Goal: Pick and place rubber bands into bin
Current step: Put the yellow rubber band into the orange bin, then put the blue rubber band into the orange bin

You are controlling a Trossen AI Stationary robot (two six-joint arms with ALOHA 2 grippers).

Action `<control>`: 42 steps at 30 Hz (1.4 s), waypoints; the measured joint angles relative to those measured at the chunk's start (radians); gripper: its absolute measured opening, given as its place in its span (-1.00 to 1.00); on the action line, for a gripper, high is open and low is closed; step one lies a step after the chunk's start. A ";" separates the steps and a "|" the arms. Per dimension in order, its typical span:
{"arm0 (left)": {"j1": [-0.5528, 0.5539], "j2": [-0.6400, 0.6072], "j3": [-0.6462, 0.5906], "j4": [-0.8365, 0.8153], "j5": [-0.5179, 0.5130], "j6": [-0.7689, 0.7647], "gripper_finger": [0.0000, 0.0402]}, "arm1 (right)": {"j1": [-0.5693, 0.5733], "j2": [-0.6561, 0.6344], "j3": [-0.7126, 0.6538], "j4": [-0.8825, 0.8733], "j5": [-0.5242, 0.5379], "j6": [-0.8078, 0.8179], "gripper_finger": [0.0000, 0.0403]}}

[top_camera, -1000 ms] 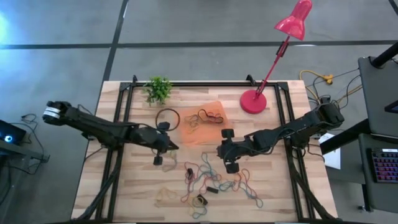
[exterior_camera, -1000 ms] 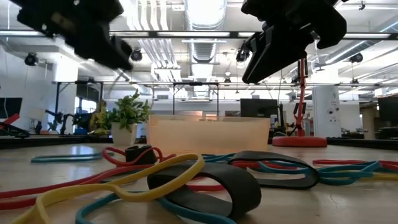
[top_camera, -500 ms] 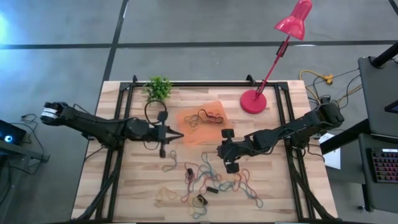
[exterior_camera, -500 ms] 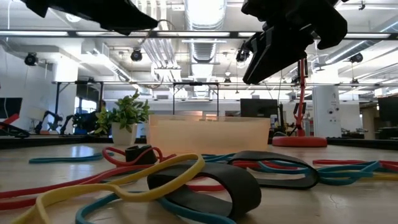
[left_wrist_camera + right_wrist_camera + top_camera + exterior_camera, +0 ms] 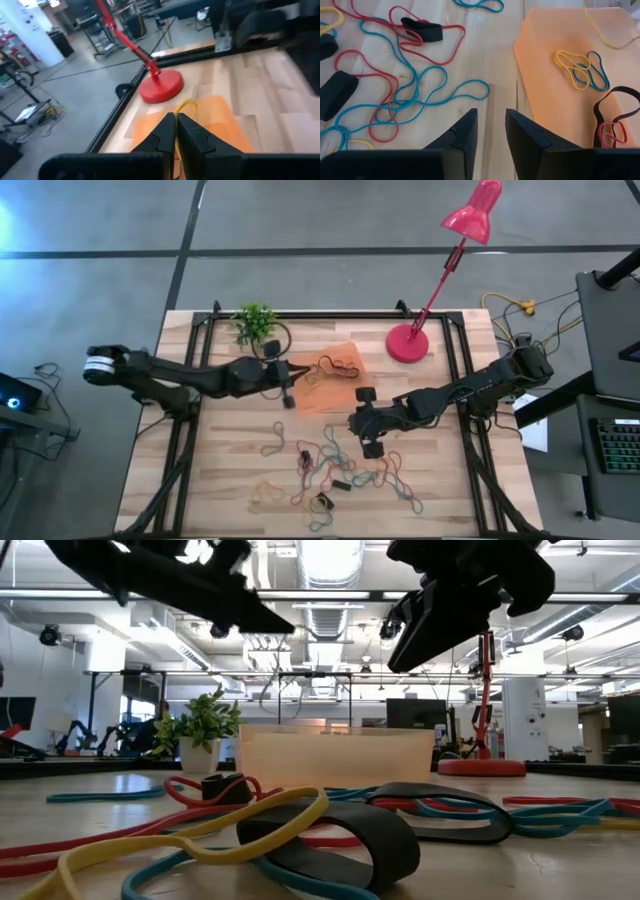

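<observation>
Orange and translucent, the shallow bin (image 5: 322, 377) sits mid-counter (image 5: 220, 470) between a small green plant (image 5: 255, 323) and a red lamp's round base (image 5: 407, 343), already holding a few bands, while most of the thin floppy bands (image 5: 335, 470) lie tangled on the pale wood nearer the front edge. The left fingers (image 5: 289, 385) are pressed together on a yellow band (image 5: 186, 106) that dangles over the bin's left end. The right fingers (image 5: 366, 423) hover slightly parted just in front of the bin, above the loose pile, holding nothing
</observation>
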 joint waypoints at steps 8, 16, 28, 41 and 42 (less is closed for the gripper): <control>0.056 0.135 0.047 0.015 -0.003 -0.057 -1.00 | 0.000 0.000 0.000 0.017 0.000 0.000 -0.61; 0.056 0.165 0.051 -0.004 -0.003 -0.068 -0.77 | 0.000 0.000 0.000 0.021 0.000 0.000 -0.58; 0.026 0.008 0.055 -0.464 0.165 -0.141 -0.48 | 0.006 0.000 -0.005 0.030 0.000 -0.002 -0.64; -0.198 -0.099 0.050 -0.846 0.271 -0.170 -0.48 | 0.006 0.000 -0.010 0.069 0.001 -0.056 -0.66; -0.209 -0.091 0.050 -0.838 0.271 -0.152 -0.48 | 0.006 0.000 -0.010 0.072 0.001 -0.056 -0.66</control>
